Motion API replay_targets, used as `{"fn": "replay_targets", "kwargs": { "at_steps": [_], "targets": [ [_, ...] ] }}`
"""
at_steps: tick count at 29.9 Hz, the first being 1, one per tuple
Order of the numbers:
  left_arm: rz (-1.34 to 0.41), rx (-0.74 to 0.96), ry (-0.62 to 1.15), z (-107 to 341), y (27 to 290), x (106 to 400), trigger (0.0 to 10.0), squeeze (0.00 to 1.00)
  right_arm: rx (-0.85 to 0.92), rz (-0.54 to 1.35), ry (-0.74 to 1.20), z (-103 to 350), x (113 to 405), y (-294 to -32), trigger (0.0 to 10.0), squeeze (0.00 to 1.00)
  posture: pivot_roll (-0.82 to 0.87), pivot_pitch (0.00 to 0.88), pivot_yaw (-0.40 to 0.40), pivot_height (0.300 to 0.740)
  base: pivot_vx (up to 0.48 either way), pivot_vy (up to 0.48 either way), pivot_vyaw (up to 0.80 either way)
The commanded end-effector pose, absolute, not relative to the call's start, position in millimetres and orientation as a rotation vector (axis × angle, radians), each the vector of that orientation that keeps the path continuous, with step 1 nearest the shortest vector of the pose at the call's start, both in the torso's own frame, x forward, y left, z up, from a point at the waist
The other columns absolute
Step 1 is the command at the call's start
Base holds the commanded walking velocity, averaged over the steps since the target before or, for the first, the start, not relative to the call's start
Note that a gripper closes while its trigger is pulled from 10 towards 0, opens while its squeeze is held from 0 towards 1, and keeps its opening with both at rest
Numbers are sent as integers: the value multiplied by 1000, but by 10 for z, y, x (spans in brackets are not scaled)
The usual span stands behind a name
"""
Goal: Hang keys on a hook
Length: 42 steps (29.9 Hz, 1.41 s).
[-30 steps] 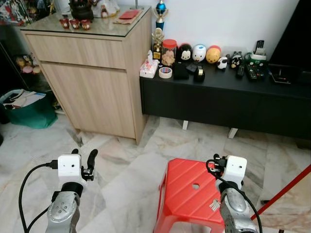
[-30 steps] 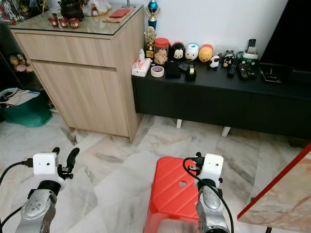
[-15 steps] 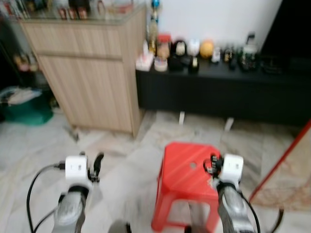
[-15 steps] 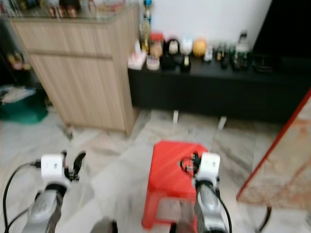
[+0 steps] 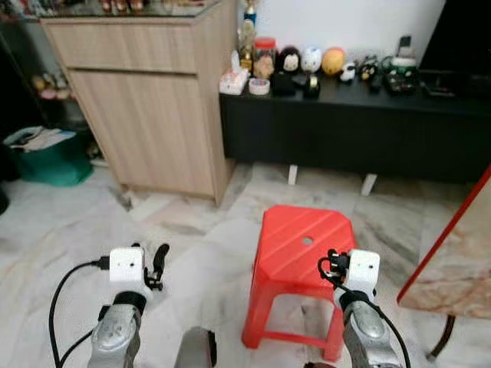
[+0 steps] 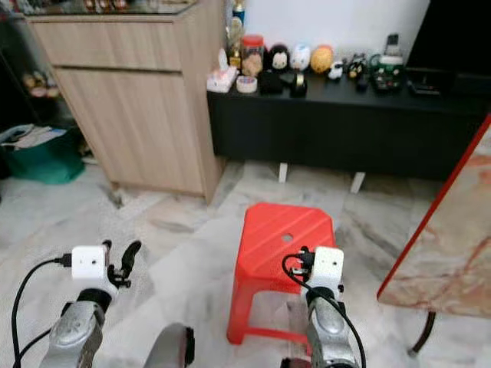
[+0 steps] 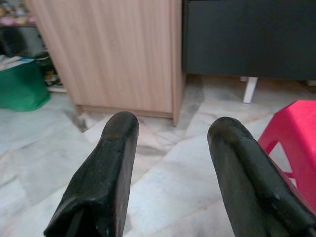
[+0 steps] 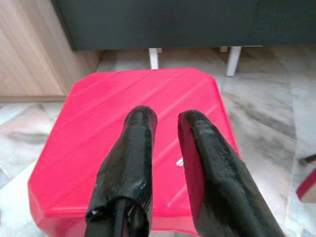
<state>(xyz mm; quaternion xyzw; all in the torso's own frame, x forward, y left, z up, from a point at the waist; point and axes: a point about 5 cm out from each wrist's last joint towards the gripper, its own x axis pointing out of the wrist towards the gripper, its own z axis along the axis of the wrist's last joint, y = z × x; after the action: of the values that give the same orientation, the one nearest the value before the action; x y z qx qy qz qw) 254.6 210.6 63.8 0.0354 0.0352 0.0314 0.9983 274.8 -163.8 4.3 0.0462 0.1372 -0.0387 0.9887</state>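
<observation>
The right end effector (image 8: pixel 163 123) is held low over the red stool (image 5: pixel 307 241), and its two black fingers (image 8: pixel 136 148) are seen with a narrow gap between them and nothing gripped. Between those fingers, in the right wrist view, a small metallic glint is seen on the stool's seat, too small to be identified; whether it belongs to the keys cannot be told, and no hook can be made out. The left end effector (image 7: pixel 170 143) is held at a similar height over the marble floor (image 5: pixel 192 253), off the stool's left side, and its fingers (image 7: pixel 116 148) are spread wide apart and hold nothing. The stool's seat is ribbed diagonally and is pierced by a round hole near its centre. Beyond the stool, a long black cabinet (image 5: pixel 345 130) is set against the wall, and along its top a row of small things is lined up: a roll of tape (image 5: pixel 259 86), a tissue box (image 5: pixel 233 80), a red-lidded jar (image 5: pixel 265 60), round toy figures (image 5: pixel 311 60) and remote controls (image 5: pixel 399 77). At the cabinet's left end, a light wooden sideboard (image 5: pixel 146 92) is stood, and a green bag (image 5: pixel 46 157) rests on the floor to its left. At the right edge, a red-rimmed marble slab (image 5: pixel 453 261) is seen.
</observation>
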Motion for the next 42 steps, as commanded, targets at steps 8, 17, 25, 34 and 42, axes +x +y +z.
{"fn": "replay_targets", "kwargs": {
  "at_steps": [8, 17, 25, 34, 42],
  "targets": [
    [46, 75, 58, 687, 2083, 2583, 10000, 0, 90, -30, 235, 107, 2794, -1581, 10000, 0, 70, 0, -4, 630, 96, 0, 363],
    [19, 93, 60, 690, 2044, 2604, 10000, 0, 102, -33, 244, 103, 2812, -1580, 10000, 0, 73, 0, 0, 630, 264, 0, 88],
    [22, 94, 59, 697, 2051, 2606, 10000, 0, 104, -31, 250, 92, 2810, -1563, 10000, 0, 74, 0, 1, 630, 266, 0, 0],
    [19, 91, 63, 682, 2035, 2590, 10000, 0, 99, -18, 248, 100, 2825, -1540, 10000, 0, 75, 0, 2, 630, 264, 0, 0],
    [10, 87, 56, 703, 2009, 2609, 10000, 0, 103, 8, 252, 85, 2805, -1509, 10000, 0, 71, 0, 7, 630, 264, 0, 400]
  ]
}}
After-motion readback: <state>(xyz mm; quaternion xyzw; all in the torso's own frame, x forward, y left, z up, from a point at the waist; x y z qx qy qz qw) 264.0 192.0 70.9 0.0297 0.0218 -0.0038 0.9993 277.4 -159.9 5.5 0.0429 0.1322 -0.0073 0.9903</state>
